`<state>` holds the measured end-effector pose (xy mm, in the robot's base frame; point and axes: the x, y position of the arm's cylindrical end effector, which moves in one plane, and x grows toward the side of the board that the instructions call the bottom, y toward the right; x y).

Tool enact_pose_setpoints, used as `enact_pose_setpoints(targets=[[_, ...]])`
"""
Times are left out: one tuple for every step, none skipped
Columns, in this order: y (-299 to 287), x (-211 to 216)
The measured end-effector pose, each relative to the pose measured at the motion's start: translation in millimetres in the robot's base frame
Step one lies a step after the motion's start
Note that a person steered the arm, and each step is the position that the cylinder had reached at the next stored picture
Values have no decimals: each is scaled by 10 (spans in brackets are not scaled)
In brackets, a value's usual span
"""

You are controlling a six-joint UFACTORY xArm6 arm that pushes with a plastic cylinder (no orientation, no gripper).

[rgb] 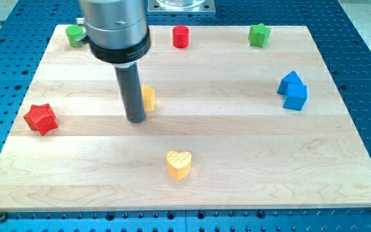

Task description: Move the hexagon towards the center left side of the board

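Note:
A yellow hexagon block [149, 98] lies left of the board's middle, partly hidden behind my rod. My tip [136, 120] rests on the board just left of and below the hexagon, touching or nearly touching its left side. The wooden board [237, 148] fills most of the view.
A red star block [41, 118] sits at the left edge. A yellow heart block [179, 164] lies at the lower middle. Two blue blocks [292, 91] sit at the right. A green block [76, 35], a red cylinder [181, 37] and a green star block [259, 35] line the top.

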<state>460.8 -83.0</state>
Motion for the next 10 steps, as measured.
enact_pose_setpoints(targets=[[-440,-117],[-492,-61],[-91,105],[370,91],[179,-200],[-548,-369],[-728,-378],[188,-379],[489,-396],[627,-790]])
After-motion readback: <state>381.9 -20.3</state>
